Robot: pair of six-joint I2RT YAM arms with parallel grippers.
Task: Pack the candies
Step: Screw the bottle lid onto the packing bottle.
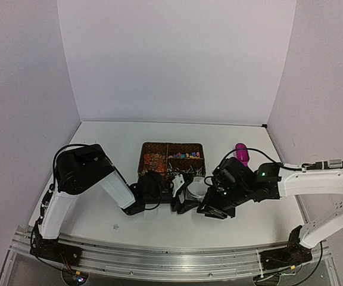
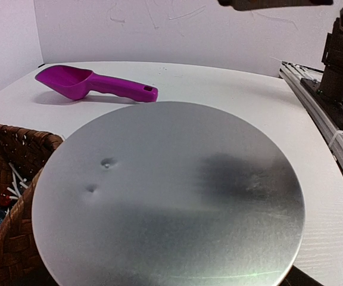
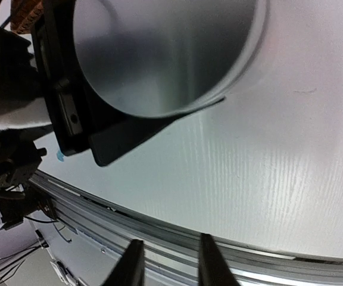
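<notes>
The candies (image 1: 155,159) are a reddish-orange heap in the left compartment of a brown woven basket (image 1: 171,145). My left gripper (image 1: 182,190) is in front of the basket, clamped across a round silver tin (image 1: 198,187). The tin (image 2: 171,196) fills the left wrist view and hides my fingers. The right wrist view shows the tin (image 3: 159,53) clamped by the left gripper's black fingers (image 3: 76,116). My right gripper (image 3: 169,268) is open and empty beside the tin, low over the table; it also shows in the top view (image 1: 212,210).
A magenta scoop (image 1: 242,154) lies on the table right of the basket, and shows in the left wrist view (image 2: 94,85). White-sticked lollipops (image 1: 186,156) lie in the basket's front right compartment. The metal rail (image 3: 231,253) runs along the table's near edge.
</notes>
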